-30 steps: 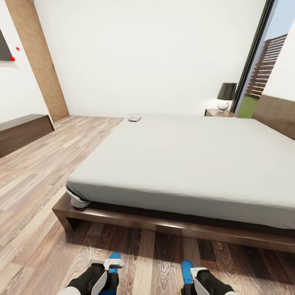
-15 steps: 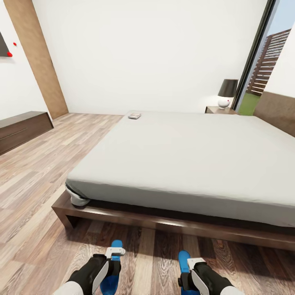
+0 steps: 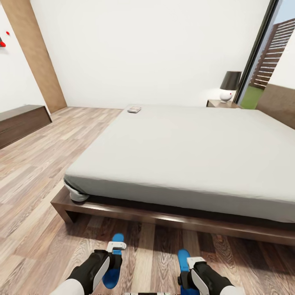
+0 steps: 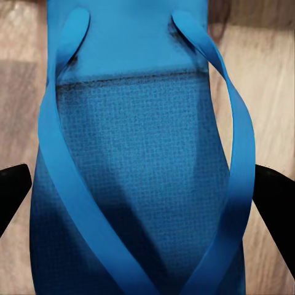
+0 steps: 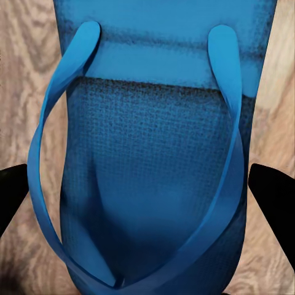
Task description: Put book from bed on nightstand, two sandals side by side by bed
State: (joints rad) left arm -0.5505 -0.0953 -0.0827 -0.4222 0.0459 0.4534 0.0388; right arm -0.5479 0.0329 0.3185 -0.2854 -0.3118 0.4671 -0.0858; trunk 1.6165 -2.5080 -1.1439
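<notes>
Each gripper holds one blue sandal low over the wood floor, just before the bed's near long side. My left gripper (image 3: 113,257) (image 4: 146,196) is shut on the left sandal (image 3: 111,277) (image 4: 141,123), whose sole sits between the black fingers (image 4: 12,192). My right gripper (image 3: 188,271) (image 5: 144,200) is shut on the right sandal (image 3: 183,256) (image 5: 160,141) in the same way. The bed (image 3: 184,151) has a white mattress on a dark wooden frame. The book (image 3: 134,109) lies on its far left corner. A nightstand (image 3: 221,104) stands beyond the bed's far right side.
A black-shaded lamp (image 3: 229,85) stands on the nightstand by the tall window (image 3: 266,57). A long dark cabinet (image 3: 20,123) runs along the left wall near a wooden door (image 3: 35,57). Open wood floor (image 3: 53,155) lies left of the bed. A headboard (image 3: 280,104) is at right.
The whole head view has shifted, so the room sits a little higher in the picture. Both grippers keep their hold on the sandals and show slightly higher in view.
</notes>
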